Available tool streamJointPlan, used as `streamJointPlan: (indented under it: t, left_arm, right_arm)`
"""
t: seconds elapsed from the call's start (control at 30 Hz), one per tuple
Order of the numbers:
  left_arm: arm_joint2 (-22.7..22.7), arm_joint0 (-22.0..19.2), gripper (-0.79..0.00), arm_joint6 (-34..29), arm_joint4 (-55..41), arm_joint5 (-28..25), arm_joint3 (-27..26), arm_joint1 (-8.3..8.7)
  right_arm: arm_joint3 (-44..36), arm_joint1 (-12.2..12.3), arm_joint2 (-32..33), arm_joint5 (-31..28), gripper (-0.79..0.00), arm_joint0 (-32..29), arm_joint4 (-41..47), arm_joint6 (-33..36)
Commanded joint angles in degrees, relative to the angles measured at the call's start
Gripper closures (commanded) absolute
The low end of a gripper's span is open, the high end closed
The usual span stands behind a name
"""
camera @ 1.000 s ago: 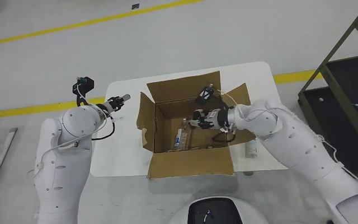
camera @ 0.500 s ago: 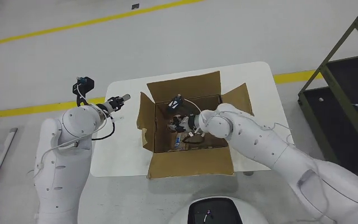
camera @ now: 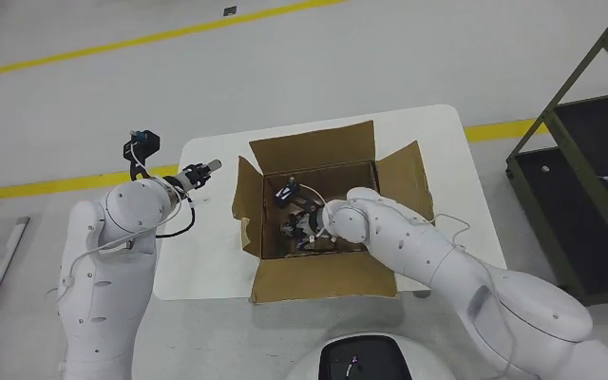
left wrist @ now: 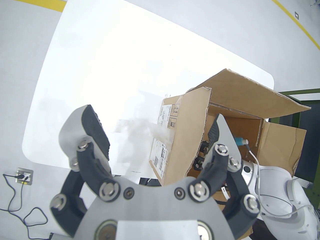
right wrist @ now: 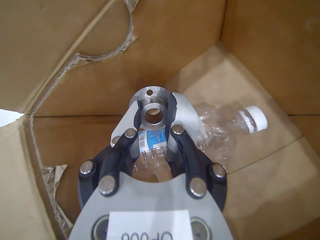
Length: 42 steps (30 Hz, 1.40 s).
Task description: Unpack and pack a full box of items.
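The white surface (camera: 214, 271) carries an open cardboard box (camera: 323, 275), which takes up its middle with all four flaps folded outward. From the left wrist view the box (left wrist: 180, 131) stands ahead of the left gripper (left wrist: 152, 113) and off to one side, printed labels stuck on the outer wall nearest it.

The left gripper (camera: 204, 169) hangs over the surface's (left wrist: 112, 63) edge, outside the box and apart from it. Its fingers are spread wide with nothing between them.

The right gripper (camera: 302, 223) is down inside the box, near the wall farthest from the right arm's shoulder. In its own wrist view, the brown walls of the box (right wrist: 175, 26) rise all around it, and one inner flap has a torn, curved edge.

The right gripper (right wrist: 155, 106) is clamped on a metal flange (right wrist: 150, 93), a round steel piece with a bored hub and a wider disc behind it. The hub sits between the two finger pads.

Below the right gripper a clear, crumpled plastic bottle (right wrist: 225, 123) lies on its side on the box floor. Its blue label (right wrist: 152, 138) shows between the finger bases, and its white cap (right wrist: 257, 117) sticks out past one finger toward a corner. Whether the flange touches the bottle cannot be told.
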Motion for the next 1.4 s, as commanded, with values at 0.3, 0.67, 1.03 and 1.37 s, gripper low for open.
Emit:
streamJointPlan:
  t: [0.3, 0.67, 1.03, 1.37]
  left_arm:
    - [0.0, 0.0, -0.785, 0.0, 0.0, 0.0, 0.0, 0.0]
    - [0.0, 0.0, -0.785, 0.0, 0.0, 0.0, 0.0, 0.0]
    - [0.0, 0.0, -0.785, 0.0, 0.0, 0.0, 0.0, 0.0]
    - [0.0, 0.0, -0.785, 0.0, 0.0, 0.0, 0.0, 0.0]
  right_arm:
    - [7.07, -3.64, -0.18, -3.06, -0.129, 1.79, -0.81, 0.65]
    - [11.65, -5.83, 0.46, -6.8, -0.28, 3.06, -1.68, 1.28]
    - [13.21, -4.25, 5.66, -12.35, -0.191, 6.4, 0.15, -5.02]
    - [4.44, 7.03, 18.62, -14.58, 0.0, 7.31, -3.79, -13.1]
